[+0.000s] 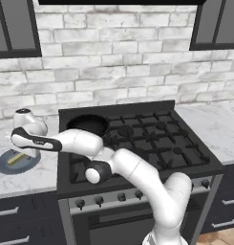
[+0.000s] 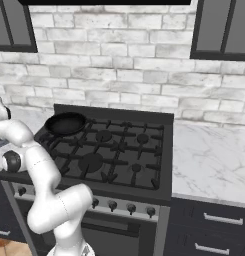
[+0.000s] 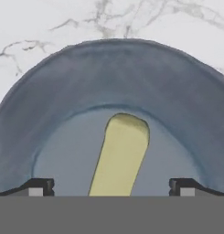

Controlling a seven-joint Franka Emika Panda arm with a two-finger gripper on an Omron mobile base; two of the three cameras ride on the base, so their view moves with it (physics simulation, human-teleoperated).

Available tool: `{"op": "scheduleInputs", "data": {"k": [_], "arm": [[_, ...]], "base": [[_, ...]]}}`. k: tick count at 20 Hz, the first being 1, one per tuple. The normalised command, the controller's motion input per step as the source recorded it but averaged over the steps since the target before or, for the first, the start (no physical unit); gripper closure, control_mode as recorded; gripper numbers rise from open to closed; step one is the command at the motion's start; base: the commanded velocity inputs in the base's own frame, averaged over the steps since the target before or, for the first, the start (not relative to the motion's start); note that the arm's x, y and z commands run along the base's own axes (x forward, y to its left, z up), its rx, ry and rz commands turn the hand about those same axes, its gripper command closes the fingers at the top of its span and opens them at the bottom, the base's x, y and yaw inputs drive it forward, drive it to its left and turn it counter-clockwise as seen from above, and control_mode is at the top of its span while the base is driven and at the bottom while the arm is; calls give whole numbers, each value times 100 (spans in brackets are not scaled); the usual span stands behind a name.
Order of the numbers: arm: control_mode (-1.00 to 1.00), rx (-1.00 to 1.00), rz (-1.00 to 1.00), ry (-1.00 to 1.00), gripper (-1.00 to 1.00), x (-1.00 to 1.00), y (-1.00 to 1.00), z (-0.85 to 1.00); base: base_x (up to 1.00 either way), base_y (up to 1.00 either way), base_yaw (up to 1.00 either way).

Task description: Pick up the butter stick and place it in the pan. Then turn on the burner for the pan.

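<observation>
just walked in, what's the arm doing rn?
It's going for the butter stick, which lies on a blue-grey plate on the marble counter left of the stove. The end effector is right above the plate, open, with the stick lying between its fingertips, not gripped yet. The black pan sits on the stove's back-left burner with no butter in it.

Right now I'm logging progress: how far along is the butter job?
Done: nothing. The pale yellow butter stick lies on the blue-grey round plate. In hand: open jaws straddle it. Left: grasp it, put it in the empty black frying pan, turn on its burner.
</observation>
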Motion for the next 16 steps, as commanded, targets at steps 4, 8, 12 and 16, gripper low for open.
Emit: {"op": "scheduleInputs", "data": {"k": [4, 8, 12, 16], "arm": [[-100, 0, 0, 8, 100, 7, 6, -4], [-100, 0, 0, 2, 100, 0, 0, 0], [-100, 0, 0, 0, 100, 0, 0, 0], [-100, 0, 0, 0, 100, 2, -22, 6]], "base": [[0, 0, 0], [0, 0, 0], [0, 0, 0], [0, 0, 0]]}}
